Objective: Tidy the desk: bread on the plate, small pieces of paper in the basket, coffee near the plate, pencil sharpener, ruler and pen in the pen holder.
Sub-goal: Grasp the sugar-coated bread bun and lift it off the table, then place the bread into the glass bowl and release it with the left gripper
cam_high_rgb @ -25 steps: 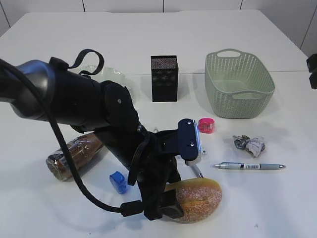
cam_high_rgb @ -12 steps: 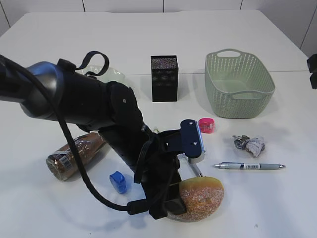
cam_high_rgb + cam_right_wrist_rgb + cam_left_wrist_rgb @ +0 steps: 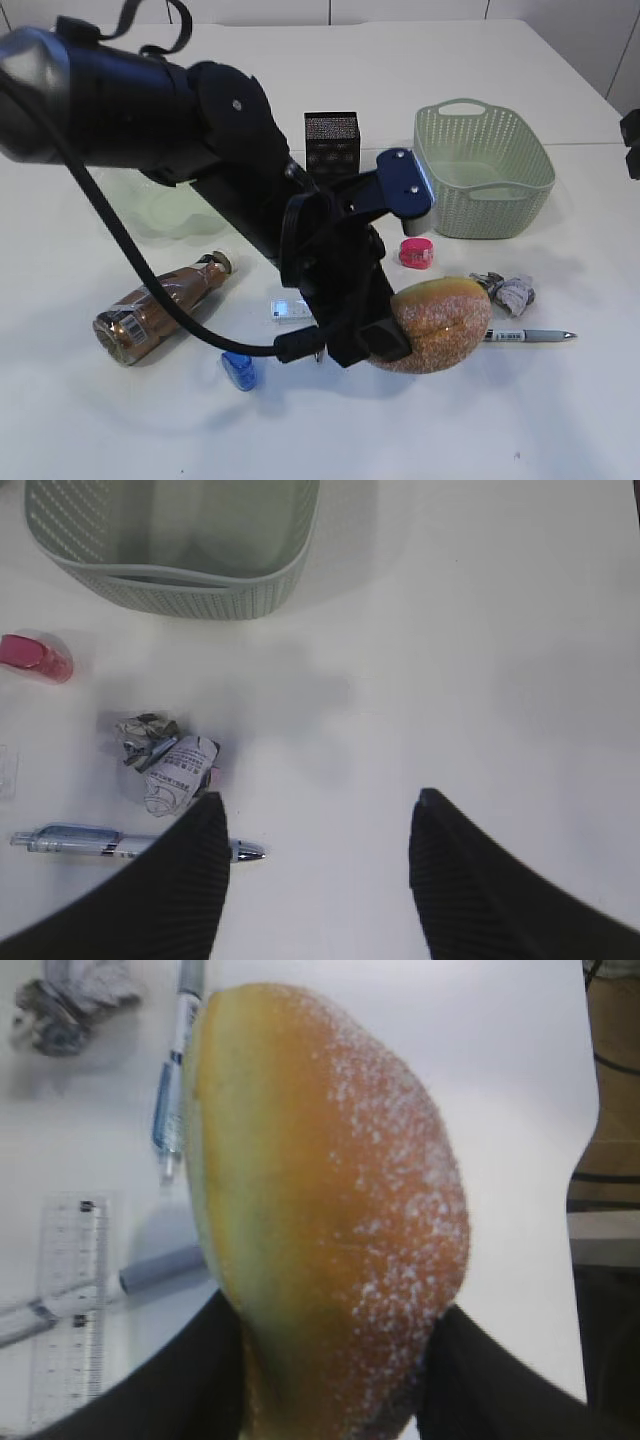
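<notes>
My left gripper (image 3: 380,340) is shut on the bread (image 3: 437,323), a sugar-speckled golden bun held tilted just above the desk (image 3: 120,420). In the left wrist view the bread (image 3: 330,1200) fills the space between both black fingers (image 3: 180,1385). The plate (image 3: 150,208) shows pale green behind the left arm. The coffee (image 3: 158,306) lies on its side. A blue pencil sharpener (image 3: 238,369), the clear ruler (image 3: 293,308), the pen (image 3: 530,335) and crumpled paper (image 3: 506,291) lie on the desk. My right gripper (image 3: 318,805) hovers open and empty beside the pen (image 3: 120,842) and paper (image 3: 166,762).
The black mesh pen holder (image 3: 332,134) stands at the back, partly hidden by the left arm. The green basket (image 3: 484,170) sits back right, with a pink sharpener (image 3: 416,252) in front of it. A grey pen-like piece (image 3: 160,1266) lies beside the ruler (image 3: 68,1310).
The left gripper closed on the bread and lifted it up and to the right off the desk. The arm rose, uncovering the ruler. The right gripper has not moved.
</notes>
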`<state>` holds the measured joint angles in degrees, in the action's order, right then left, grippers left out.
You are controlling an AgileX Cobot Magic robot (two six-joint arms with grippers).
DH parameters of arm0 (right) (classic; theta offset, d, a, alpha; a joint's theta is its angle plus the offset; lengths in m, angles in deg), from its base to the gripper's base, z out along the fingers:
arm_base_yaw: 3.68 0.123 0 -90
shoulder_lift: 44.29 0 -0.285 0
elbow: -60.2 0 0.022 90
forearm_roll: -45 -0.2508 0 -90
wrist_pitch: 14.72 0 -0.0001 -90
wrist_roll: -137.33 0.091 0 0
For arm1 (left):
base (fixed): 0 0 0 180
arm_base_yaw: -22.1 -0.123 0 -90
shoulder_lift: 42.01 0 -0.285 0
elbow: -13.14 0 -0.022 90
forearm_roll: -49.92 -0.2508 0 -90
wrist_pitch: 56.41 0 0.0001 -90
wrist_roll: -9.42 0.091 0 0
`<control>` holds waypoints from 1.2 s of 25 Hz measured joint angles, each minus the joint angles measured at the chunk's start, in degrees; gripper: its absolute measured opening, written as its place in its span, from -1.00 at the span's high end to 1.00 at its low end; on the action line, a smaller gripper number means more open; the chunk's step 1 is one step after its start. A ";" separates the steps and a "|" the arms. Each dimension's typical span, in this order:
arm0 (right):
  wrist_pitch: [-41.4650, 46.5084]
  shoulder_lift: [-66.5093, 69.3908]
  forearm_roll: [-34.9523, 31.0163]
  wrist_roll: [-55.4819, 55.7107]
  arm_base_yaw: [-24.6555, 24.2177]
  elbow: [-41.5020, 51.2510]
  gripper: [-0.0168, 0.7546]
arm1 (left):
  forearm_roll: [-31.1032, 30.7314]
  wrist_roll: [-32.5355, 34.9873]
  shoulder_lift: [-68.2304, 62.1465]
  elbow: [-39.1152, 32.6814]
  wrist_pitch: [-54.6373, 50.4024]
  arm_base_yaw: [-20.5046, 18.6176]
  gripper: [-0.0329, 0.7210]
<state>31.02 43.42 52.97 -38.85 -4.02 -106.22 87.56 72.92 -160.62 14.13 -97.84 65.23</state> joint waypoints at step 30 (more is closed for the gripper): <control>0.00 0.00 0.09 0.00 0.00 0.00 -0.23 | 18.36 -15.72 5.73 0.67 22.23 -28.25 0.06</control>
<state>31.02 43.42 53.06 -38.85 -4.02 -106.22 105.91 57.20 -154.89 14.79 -75.61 36.98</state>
